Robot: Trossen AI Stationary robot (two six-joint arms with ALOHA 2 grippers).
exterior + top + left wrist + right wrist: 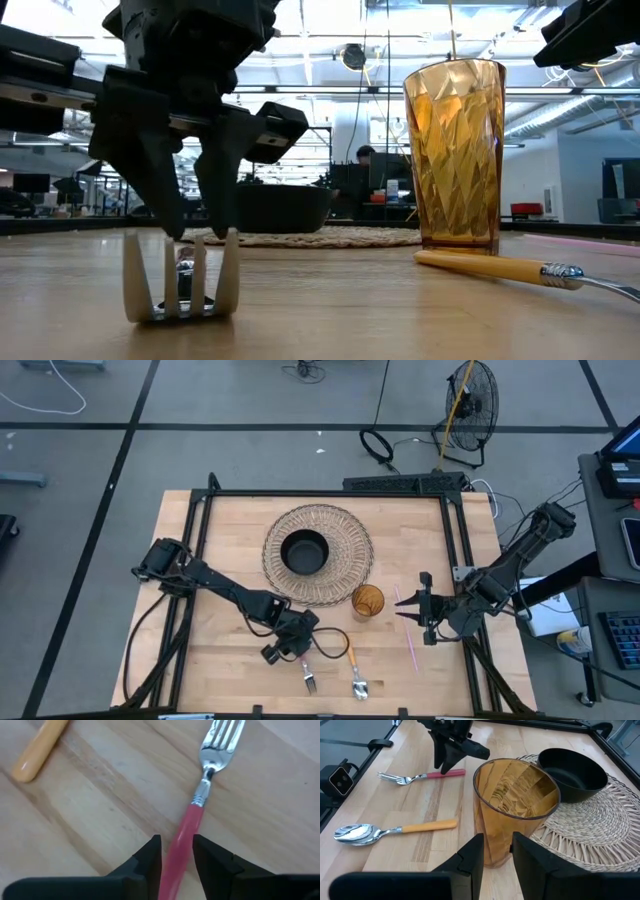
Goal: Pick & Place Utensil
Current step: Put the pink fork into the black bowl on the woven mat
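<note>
A fork (207, 785) with a red handle lies flat on the wood table near its near edge; it also shows as fork (308, 678) and fork (415, 777), and in the low view its tines (180, 290) point at the camera. My left gripper (177, 845) stands over the handle, part open, also seen as left gripper (296, 648) and left gripper (195, 225). A spoon (356, 678) with an orange handle lies to the right of the fork. My right gripper (402, 608) hovers just right of the amber glass (368, 601), narrowly open and touching nothing. My left gripper straddles the fork's red handle (182, 840) with its two fingers, near the handle's free end (457, 771). The fingers (165, 200) come from above, pointing down, and lie across the handle. The fork lies on the table, tines toward the near edge.
A black bowl (304, 552) sits on a round woven placemat (345, 535) at the table's far middle. The amber glass (512, 810) stands upright at the placemat's near right edge. A thin pink stick lies near the right gripper. A dark frame borders the table.
</note>
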